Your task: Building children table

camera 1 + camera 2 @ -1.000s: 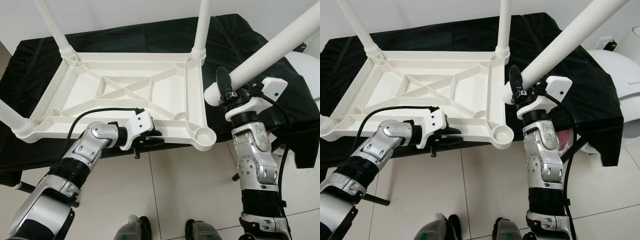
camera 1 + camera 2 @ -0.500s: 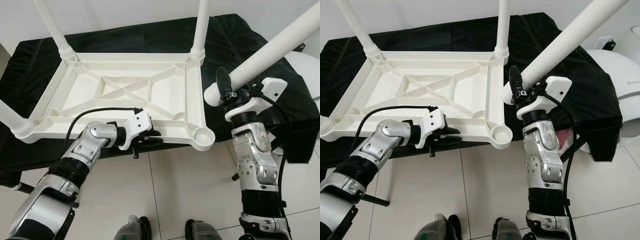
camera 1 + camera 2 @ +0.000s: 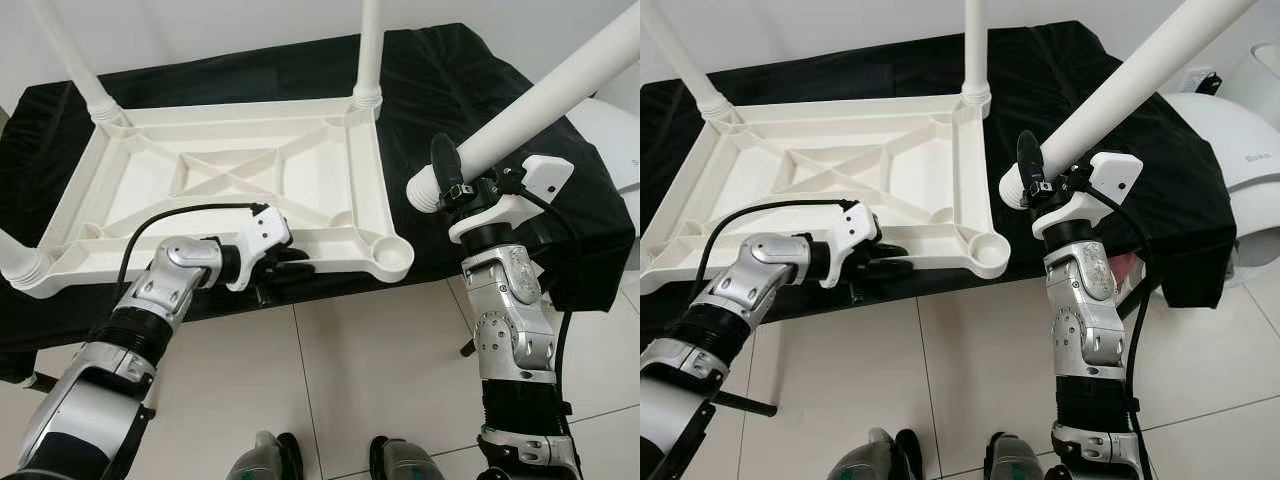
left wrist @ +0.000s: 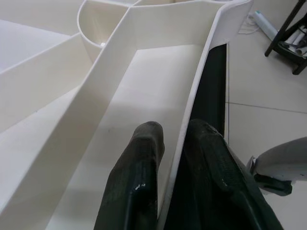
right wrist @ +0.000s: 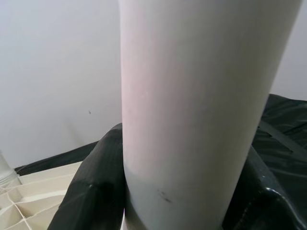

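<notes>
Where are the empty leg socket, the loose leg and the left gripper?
empty leg socket (image 3: pixel 392 256), left eye view, round cup at tabletop's near corner.
loose leg (image 3: pixel 545 103), left eye view, mid-shaft.
left gripper (image 4: pixel 175 139), left wrist view, between fingertips clamping tabletop's rim.

Black-draped tabletop (image 3: pixel 470 80) carrying an upturned white children's table (image 3: pixel 215 195).

The tabletop is covered by a black cloth (image 3: pixel 1160 200) that hangs over its near edge and droops lower at the right corner. The white children's table lies upside down directly on the cloth, its ribbed underside facing up, filling the left and middle of the tabletop and overhanging the near edge. Legs stand up from its far left (image 3: pixel 75 65), far right (image 3: pixel 368 50) and near left (image 3: pixel 15 255) corners, while the near right corner socket (image 3: pixel 392 254) is open. Beneath is a pale tiled floor (image 3: pixel 350 380).
</notes>
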Tool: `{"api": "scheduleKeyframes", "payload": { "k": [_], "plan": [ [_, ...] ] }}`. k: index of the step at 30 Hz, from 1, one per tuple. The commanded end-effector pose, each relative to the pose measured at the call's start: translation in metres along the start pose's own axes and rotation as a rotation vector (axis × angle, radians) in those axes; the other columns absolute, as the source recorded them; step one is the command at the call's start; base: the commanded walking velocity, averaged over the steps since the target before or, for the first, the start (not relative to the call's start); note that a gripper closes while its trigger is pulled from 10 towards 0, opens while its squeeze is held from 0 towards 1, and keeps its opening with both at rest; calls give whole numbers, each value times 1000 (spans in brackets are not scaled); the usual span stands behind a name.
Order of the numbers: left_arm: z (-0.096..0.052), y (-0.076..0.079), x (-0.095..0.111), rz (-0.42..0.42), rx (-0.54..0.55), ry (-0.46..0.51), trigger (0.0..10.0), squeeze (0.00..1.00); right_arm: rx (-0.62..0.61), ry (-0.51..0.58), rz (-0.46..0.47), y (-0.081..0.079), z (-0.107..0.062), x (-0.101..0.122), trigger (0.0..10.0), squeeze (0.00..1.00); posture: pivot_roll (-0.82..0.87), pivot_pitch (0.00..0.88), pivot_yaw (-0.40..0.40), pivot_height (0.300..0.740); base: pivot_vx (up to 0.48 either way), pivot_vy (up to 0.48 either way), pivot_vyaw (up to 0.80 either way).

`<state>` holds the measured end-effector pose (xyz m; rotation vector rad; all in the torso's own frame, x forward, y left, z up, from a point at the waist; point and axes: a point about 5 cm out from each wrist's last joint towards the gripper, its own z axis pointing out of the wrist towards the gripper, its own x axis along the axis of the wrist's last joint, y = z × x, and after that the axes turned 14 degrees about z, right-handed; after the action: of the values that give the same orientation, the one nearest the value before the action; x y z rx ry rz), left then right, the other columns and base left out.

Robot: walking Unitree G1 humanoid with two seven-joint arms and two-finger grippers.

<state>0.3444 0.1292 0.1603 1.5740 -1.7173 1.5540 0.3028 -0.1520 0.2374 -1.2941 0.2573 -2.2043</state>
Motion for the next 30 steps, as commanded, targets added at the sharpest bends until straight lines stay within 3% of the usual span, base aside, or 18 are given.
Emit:
{"api": "scheduleKeyframes", "payload": {
  "k": [1,2,3,4,5,6,7,8,10,11,12,20,30],
  "plan": [
    [-11,-12,-4,-57,140,2,7725,0,9,15,10,-4,-1,2,10000,0,-153,157,104,740,0,0,0],
    [-11,-12,-4,-57,140,2,7725,0,9,15,10,-4,-1,2,10000,0,-153,157,104,740,0,0,0],
    [-11,-13,-4,-60,143,6,3412,0,8,15,10,-3,-1,2,10000,0,-153,157,104,740,0,0,0],
    [-11,-13,-4,-60,143,6,3412,0,8,15,10,-3,-1,2,10000,0,-153,157,104,740,0,0,0],
    [-12,-13,-4,-67,148,4,6196,0,7,16,10,-3,-2,2,10000,0,-153,157,104,740,0,0,0],
    [-12,-13,-4,-69,148,5,4588,0,7,16,10,-3,-1,2,10000,0,-157,160,107,740,0,0,0],
    [-12,-13,-4,-69,148,5,4588,0,7,16,10,-3,-1,2,10000,0,-157,160,107,740,0,0,0],
    [-14,-13,-5,-71,154,2,0,0,7,17,11,-3,-1,2,10000,0,-157,160,107,740,0,0,0],
    [-14,-13,-6,-73,158,0,0,0,6,17,11,-4,-1,2,10000,0,-157,160,107,740,0,0,0],
    [-16,-10,-5,-65,144,7,3098,0,6,18,10,-3,-1,2,10000,0,-157,161,108,740,0,0,0],
    [-17,-5,-2,-59,118,19,10000,0,6,17,10,-3,-2,3,10000,0,-155,160,106,740,0,0,0],
    [-21,12,6,-59,31,60,10000,0,23,5,11,-4,-1,2,10000,0,-156,160,106,740,0,0,0],
    [-35,13,1,-80,80,23,10000,0,22,8,7,-4,-2,3,10000,0,-158,162,106,740,0,0,0]
  ]
}}
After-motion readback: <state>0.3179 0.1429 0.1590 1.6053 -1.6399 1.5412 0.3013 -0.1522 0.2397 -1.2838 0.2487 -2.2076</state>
